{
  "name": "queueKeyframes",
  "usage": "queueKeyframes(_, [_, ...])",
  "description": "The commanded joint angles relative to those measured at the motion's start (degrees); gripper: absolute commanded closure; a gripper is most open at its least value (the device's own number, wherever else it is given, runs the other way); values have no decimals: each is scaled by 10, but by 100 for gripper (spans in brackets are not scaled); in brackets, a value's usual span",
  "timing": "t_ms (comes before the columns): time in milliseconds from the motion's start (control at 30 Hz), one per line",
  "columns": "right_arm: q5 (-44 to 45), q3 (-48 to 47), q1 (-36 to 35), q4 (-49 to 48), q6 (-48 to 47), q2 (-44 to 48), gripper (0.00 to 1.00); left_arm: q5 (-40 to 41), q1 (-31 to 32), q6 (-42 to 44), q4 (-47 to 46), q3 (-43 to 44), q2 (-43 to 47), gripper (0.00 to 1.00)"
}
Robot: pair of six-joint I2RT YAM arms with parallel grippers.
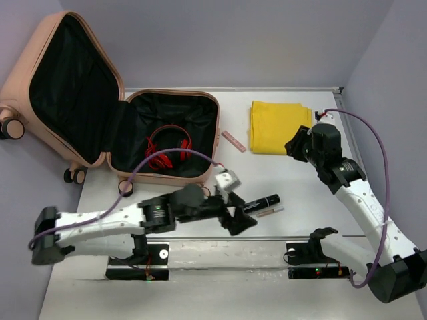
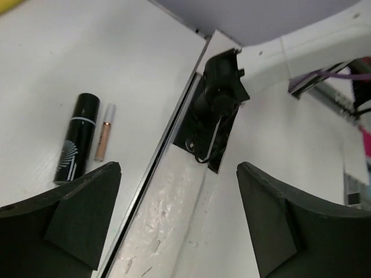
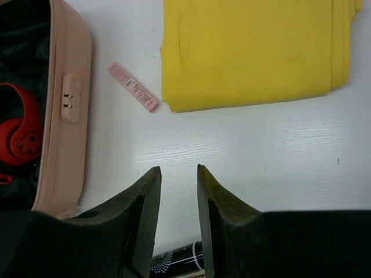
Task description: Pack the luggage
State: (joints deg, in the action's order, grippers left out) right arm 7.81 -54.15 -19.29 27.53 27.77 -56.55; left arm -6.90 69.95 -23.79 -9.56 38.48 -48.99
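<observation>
The salmon-pink luggage (image 1: 113, 170) lies open at the back left, its lid (image 1: 40, 133) propped upright. Red headphones (image 1: 168, 148) lie in its black-lined base; they also show in the right wrist view (image 3: 20, 130). My left gripper (image 1: 241, 215) is open and empty, high over the table just left of a black spray bottle (image 1: 261, 203) and a thin beige tube (image 1: 270, 211). My right gripper (image 1: 293, 148) hovers at the near edge of a folded yellow cloth (image 1: 279, 125), its jaws a little apart and empty.
A white adapter (image 1: 227, 179) sits on my left gripper. A pink stick (image 1: 233, 141) lies between the luggage and the cloth. In the left wrist view a metal rail (image 2: 168, 174) and the right arm's base (image 2: 217, 98) lie ahead.
</observation>
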Motion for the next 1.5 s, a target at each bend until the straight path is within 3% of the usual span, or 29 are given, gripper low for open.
queueKeyframes(0, [-47,3,39,-5,-19,30,63,230,106,71,-28,90,-201,12])
queueKeyframes(33, [-55,5,49,-5,-20,35,63,247,110,75,-30,99,-227,26])
queueKeyframes(100, [-73,11,80,-6,-25,38,63,282,111,90,-38,121,-293,37])
queueKeyframes(300, [-138,26,146,-15,-34,56,64,293,111,143,-47,195,-407,47])
queueKeyframes(600, [-191,42,190,-25,-36,70,64,257,85,197,-65,271,-558,48])
queueKeyframes(1467, [-268,78,190,-58,-25,82,63,232,12,216,-85,303,-653,50])
